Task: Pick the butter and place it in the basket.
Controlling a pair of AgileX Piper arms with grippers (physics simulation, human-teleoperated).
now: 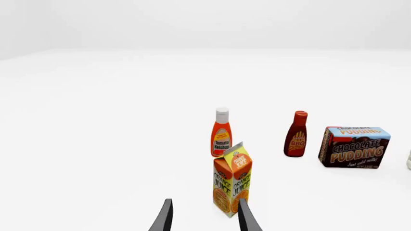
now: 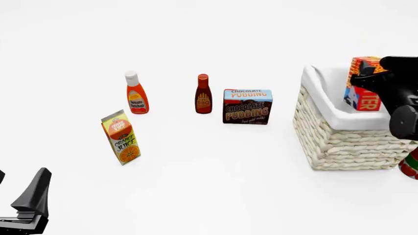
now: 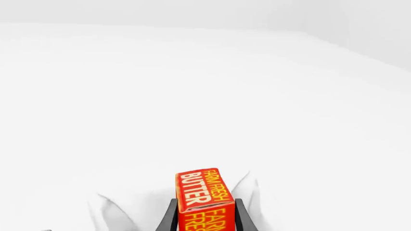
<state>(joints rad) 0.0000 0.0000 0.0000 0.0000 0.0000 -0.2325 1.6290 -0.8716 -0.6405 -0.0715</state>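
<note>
The butter [image 2: 361,84], a red-orange box with yellow lettering, hangs upright over the inside of the basket [image 2: 339,147], above its white cloth lining. My right gripper [image 2: 367,79] is shut on it. In the right wrist view the butter [image 3: 202,197] sits between the two dark fingers [image 3: 168,217], with folds of white cloth [image 3: 109,211] below. My left gripper [image 2: 18,188] stands open near the front left corner, far from the basket. In the left wrist view the left gripper [image 1: 205,219] holds nothing.
An orange juice carton [image 2: 121,137] stands just ahead of the left gripper. Behind it are a ketchup bottle [image 2: 136,94], a BBQ sauce bottle [image 2: 203,94] and a chocolate pudding box [image 2: 247,106], which is left of the basket. A red object [image 2: 411,166] peeks out at the basket's right.
</note>
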